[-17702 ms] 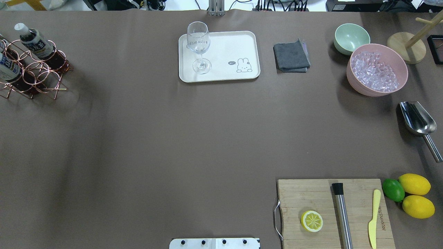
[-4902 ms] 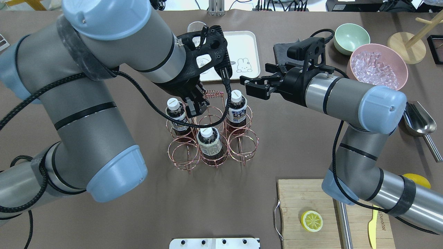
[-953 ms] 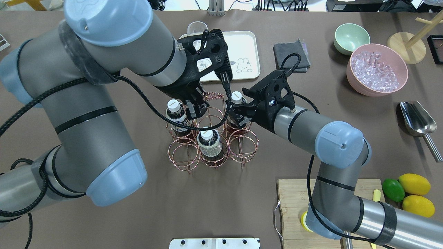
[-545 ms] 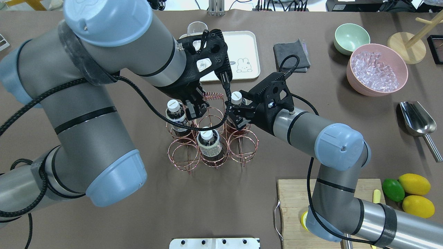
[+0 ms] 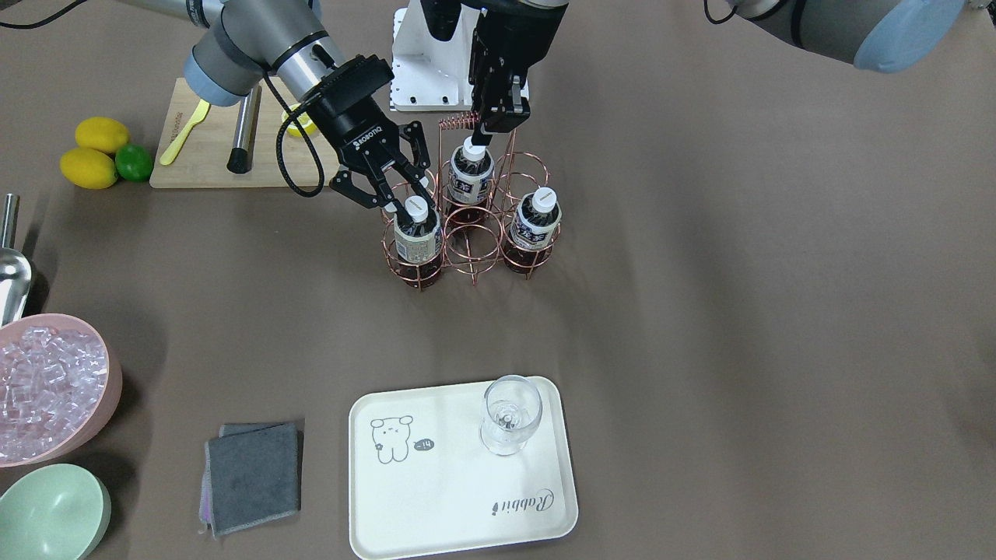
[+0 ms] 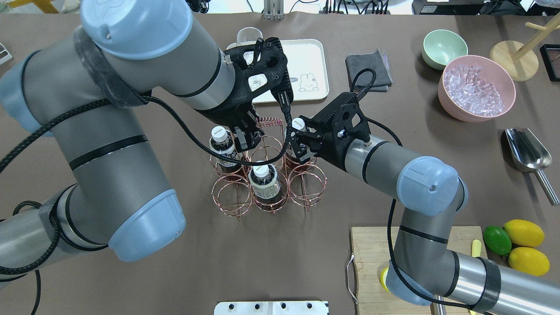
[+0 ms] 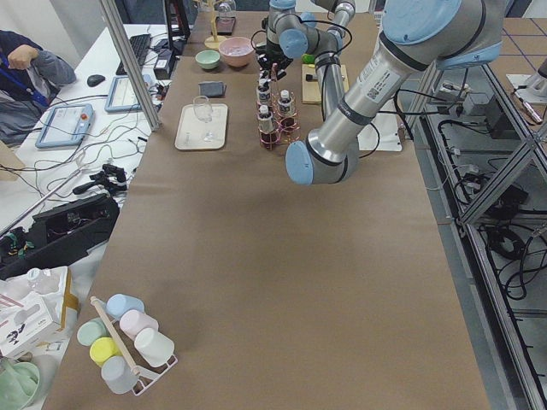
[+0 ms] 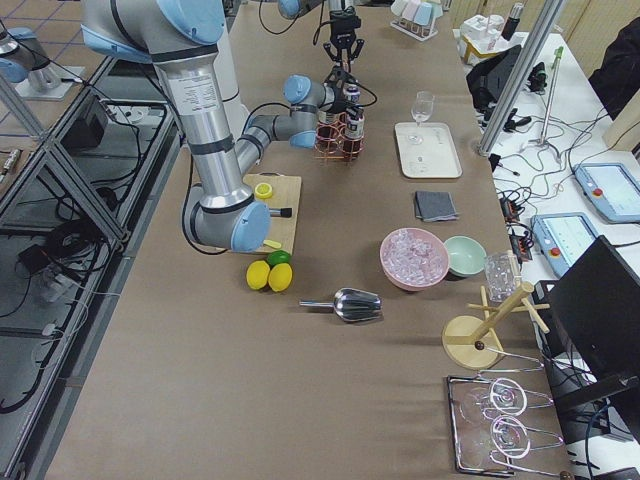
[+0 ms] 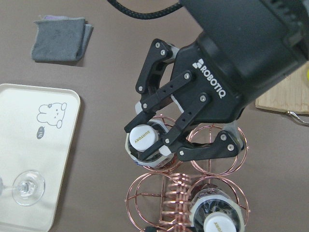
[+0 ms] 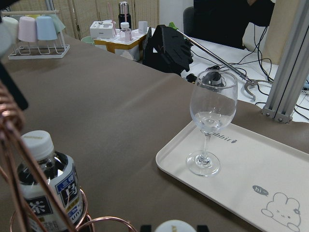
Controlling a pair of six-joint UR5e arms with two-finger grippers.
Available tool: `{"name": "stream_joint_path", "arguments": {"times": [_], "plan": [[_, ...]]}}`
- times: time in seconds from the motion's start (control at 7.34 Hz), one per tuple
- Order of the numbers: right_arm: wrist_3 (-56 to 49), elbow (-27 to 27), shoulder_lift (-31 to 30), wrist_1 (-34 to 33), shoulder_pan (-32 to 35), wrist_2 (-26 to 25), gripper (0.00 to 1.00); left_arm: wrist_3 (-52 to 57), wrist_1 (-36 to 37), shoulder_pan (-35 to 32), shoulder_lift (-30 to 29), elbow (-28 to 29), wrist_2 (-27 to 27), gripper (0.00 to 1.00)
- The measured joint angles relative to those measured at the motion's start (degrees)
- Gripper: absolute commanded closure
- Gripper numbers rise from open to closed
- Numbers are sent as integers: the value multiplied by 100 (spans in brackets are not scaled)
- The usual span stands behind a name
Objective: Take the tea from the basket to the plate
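The copper wire basket [image 6: 306,186] stands mid-table with three tea bottles in its cells. My right gripper [image 5: 408,204] is closing around the white cap of one tea bottle [image 5: 418,241]; the bottle still sits in its ring. Two more bottles [image 6: 223,146] [image 6: 264,181] stand beside it. My left gripper [image 5: 499,120] is shut on the basket's coiled handle [image 5: 459,120]. Beyond the basket lies the cream plate [image 6: 313,57].
A stemmed glass [image 5: 510,416] stands on the plate's left part. Right of the plate lie a grey cloth [image 6: 367,70], a mint bowl [image 6: 444,48], a pink bowl of ice [image 6: 477,87] and a metal scoop [image 6: 527,151]. A cutting board [image 6: 376,249] fills the near right.
My right gripper has slid forward onto the right-hand bottle and its fingers are closing around the cap. The left arm and the basket have held still over the last second.
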Motion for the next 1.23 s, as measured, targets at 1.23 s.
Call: {"name": "stream_joint_path", "arguments": {"times": [1.23], "plan": [[-391,891,-41,-812,33,291,100,0,0,1,9,2,0,100]]}}
